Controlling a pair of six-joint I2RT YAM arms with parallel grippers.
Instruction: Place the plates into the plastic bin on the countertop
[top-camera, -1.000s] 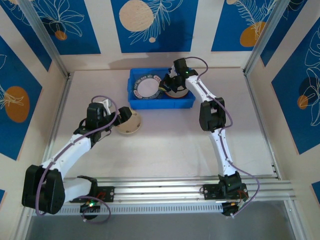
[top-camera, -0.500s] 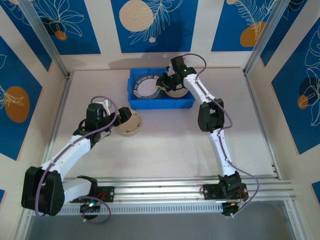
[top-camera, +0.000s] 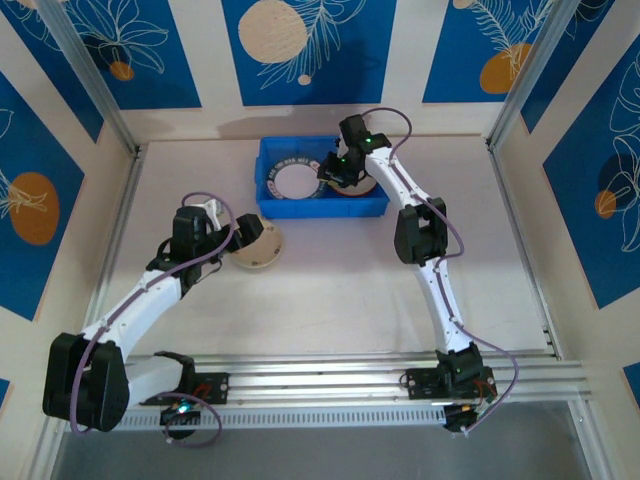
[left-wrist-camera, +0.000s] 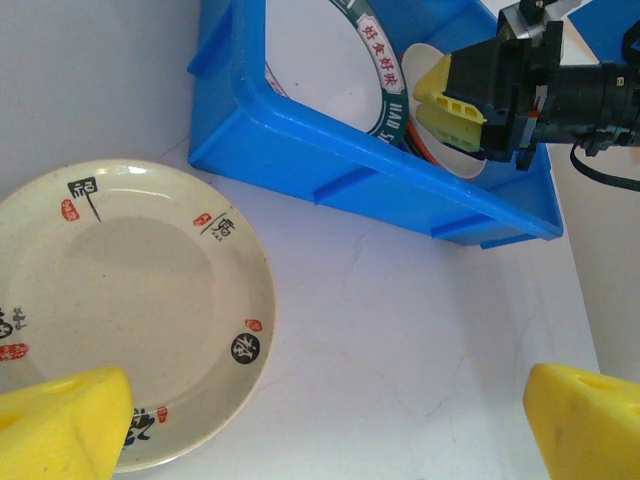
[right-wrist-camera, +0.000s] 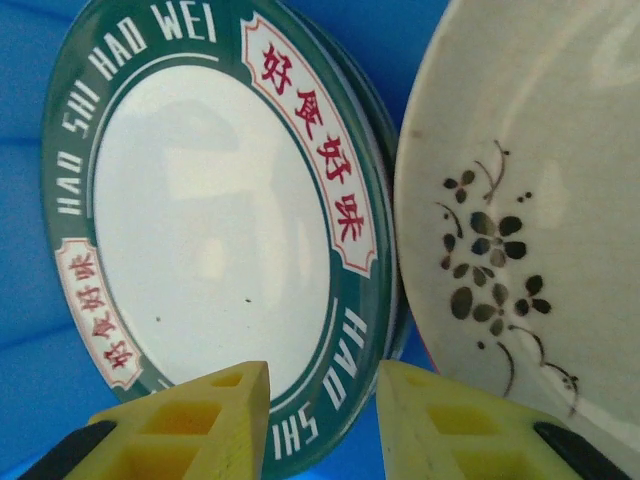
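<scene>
Two plates show side by side in the blue bin (top-camera: 300, 209): a green-rimmed plate (right-wrist-camera: 210, 220) and a flowered cream plate (right-wrist-camera: 540, 200). The right gripper (right-wrist-camera: 322, 385) hangs above them, jaws narrowly parted and empty. The left gripper (left-wrist-camera: 325, 420), wide open, hovers over a cream plate (left-wrist-camera: 130, 300) on the countertop (top-camera: 350, 270). It should seat one finger under the rim before closing.

The left arm (top-camera: 140, 295) rises high from its base, forward and to the right, bent at the elbow. The left hand (top-camera: 243, 236) holds its yellow fingers (left-wrist-camera: 60, 425) spread wide, nothing between them. The right arm (top-camera: 435, 280) rises from its base, folds at the elbow and reaches far forward and leftward. The right hand (top-camera: 335, 170) points downward, its jaws a little apart and gripping nothing.
</scene>
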